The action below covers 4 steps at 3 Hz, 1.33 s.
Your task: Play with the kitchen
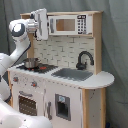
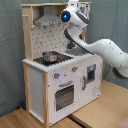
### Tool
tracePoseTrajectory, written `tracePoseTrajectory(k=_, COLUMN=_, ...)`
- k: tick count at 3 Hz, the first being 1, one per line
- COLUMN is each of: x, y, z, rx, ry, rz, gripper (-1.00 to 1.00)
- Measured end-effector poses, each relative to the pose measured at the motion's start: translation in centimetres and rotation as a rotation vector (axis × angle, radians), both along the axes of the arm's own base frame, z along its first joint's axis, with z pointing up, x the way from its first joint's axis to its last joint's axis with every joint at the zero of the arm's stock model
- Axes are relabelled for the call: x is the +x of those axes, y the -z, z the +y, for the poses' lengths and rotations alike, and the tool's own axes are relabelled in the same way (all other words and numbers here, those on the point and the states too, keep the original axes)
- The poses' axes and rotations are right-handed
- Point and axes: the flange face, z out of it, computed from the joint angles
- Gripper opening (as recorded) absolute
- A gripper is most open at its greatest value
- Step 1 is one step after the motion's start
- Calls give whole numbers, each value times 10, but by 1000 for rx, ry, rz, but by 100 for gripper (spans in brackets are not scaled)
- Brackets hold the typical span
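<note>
- One toy kitchen (image 1: 65, 85) fills the scene in both exterior views; it is white with light-wood sides and stands on a wooden tabletop (image 2: 20, 119).
- Its upper cabinet holds a microwave (image 1: 67, 24) with a windowed door and a keypad at the first exterior view's right.
- Below it runs a white tiled backsplash (image 1: 57, 50), and a grey range hood (image 2: 47, 20) shows in the second exterior view.
- On the counter sits a stove (image 1: 37, 66) with a small metal pot (image 1: 30, 63) on it.
- Just beside the stove is a grey sink (image 1: 72, 74) with a black curved faucet (image 1: 84, 59) behind it.
- The front carries knobs, a windowed oven door (image 2: 65, 95) and a second door with a dark panel (image 1: 62, 107).
- The white arm (image 2: 102, 50) reaches up to the top of the kitchen, its wrist level with the microwave cabinet.
- The tool (image 1: 40, 23) sits at the cabinet's end at the first exterior view's left, seemingly touching it; I cannot tell whether it is wide or narrow.
</note>
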Motion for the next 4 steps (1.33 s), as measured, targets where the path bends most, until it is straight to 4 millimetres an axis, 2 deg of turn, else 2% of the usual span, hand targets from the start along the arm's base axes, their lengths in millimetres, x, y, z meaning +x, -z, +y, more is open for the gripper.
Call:
tracePoseTrajectory(k=1, x=-12, y=-8, z=-19, rx=47, ry=92, rz=16, gripper=-100)
tracePoseTrajectory(k=2, x=-21, y=-3, z=-49, rx=105, ry=156, rz=37, gripper=-100)
tracePoseTrajectory(k=3, x=-37, y=1, z=-55, rx=133, ry=147, rz=57, gripper=-100)
tracePoseTrajectory(k=4, x=-47, y=-1, z=-69, rx=139, ry=129, rz=69, gripper=-100)
